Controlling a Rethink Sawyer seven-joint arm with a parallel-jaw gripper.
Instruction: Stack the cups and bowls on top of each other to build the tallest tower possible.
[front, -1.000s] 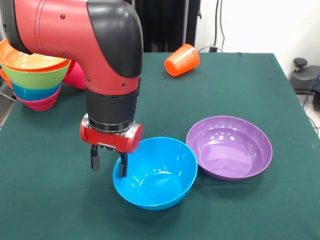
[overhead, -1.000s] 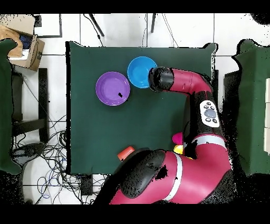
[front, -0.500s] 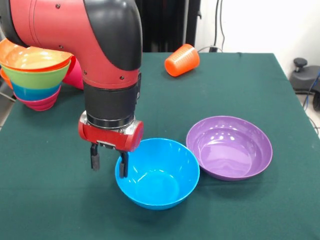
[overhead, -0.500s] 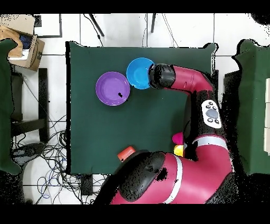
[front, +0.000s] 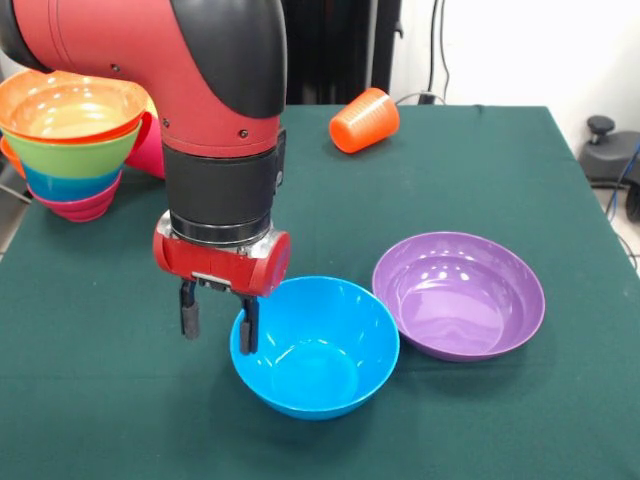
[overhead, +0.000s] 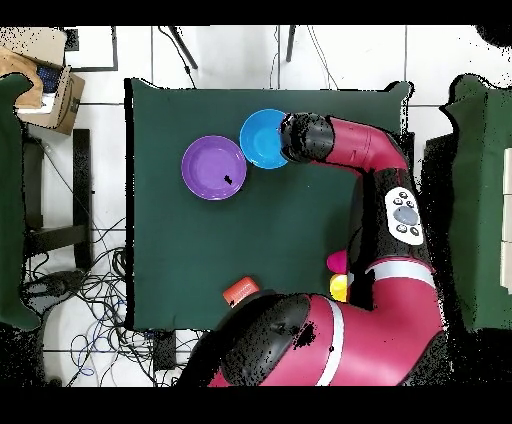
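My gripper (front: 217, 320) is open and straddles the left rim of the blue bowl (front: 320, 350): one finger (front: 246, 330) is inside the bowl, the other hangs outside it. The purple bowl (front: 460, 295) sits upright just right of the blue one, touching or nearly so. At the far left stands the tower (front: 70, 140), with an orange bowl on top, then lime green, blue and magenta. An orange cup (front: 364, 120) lies on its side at the back. From overhead, the arm's wrist covers the gripper beside the blue bowl (overhead: 260, 138), with the purple bowl (overhead: 213, 167) to its left.
A pink piece (front: 152, 150) shows behind the tower, mostly hidden by the arm. The table (front: 480, 160) has a dark green cloth. Overhead, the orange cup (overhead: 240, 291) lies near the table's bottom edge, and a cardboard box (overhead: 45, 85) stands off the table at top left.
The arm has risen slightly, with the fingers still at the blue bowl's rim. The blue bowl has shifted a little toward the purple bowl.
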